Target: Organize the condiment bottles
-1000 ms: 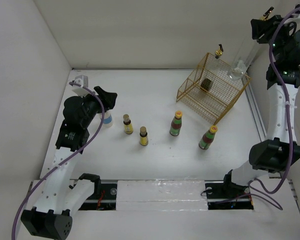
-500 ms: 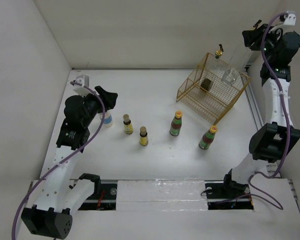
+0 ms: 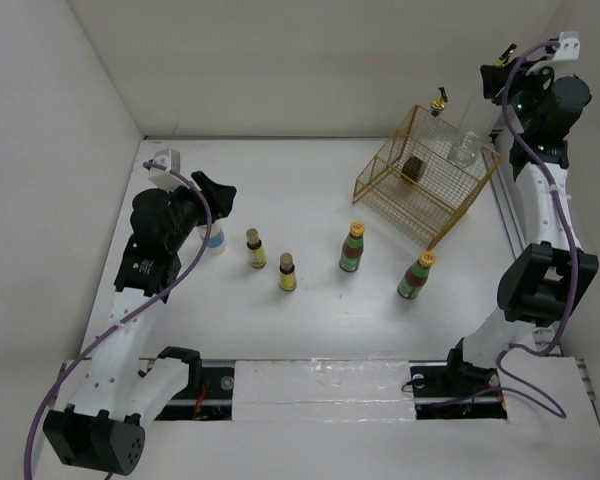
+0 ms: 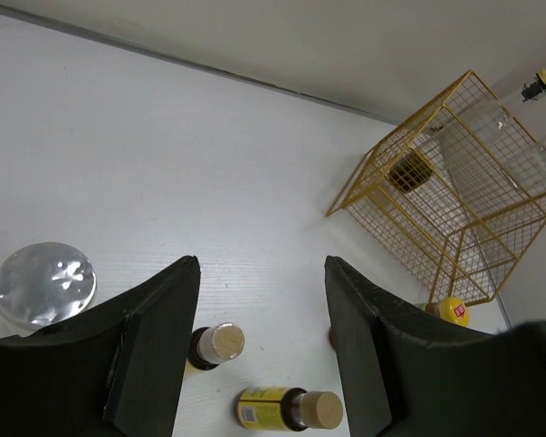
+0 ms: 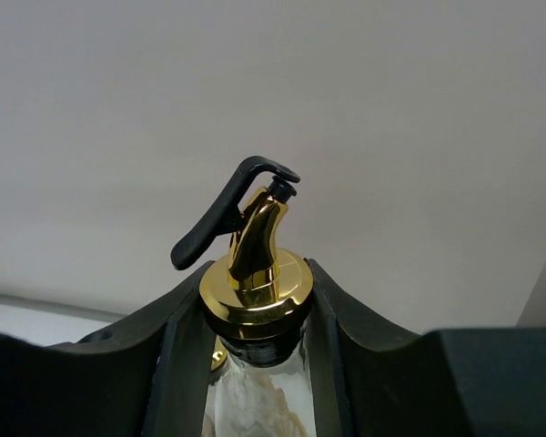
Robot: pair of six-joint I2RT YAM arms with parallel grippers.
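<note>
My right claw (image 5: 257, 314) pinches the glass bottle (image 5: 255, 278) at the neck; the smooth glass may slip and hit the basket (image 3: 420, 215) rim.

Top: high overhead, looking down. Left wrist: toward wire basket (image 4: 409, 205), shared with top. Right wrist: close on pourer (image 5: 255, 282).
</note>
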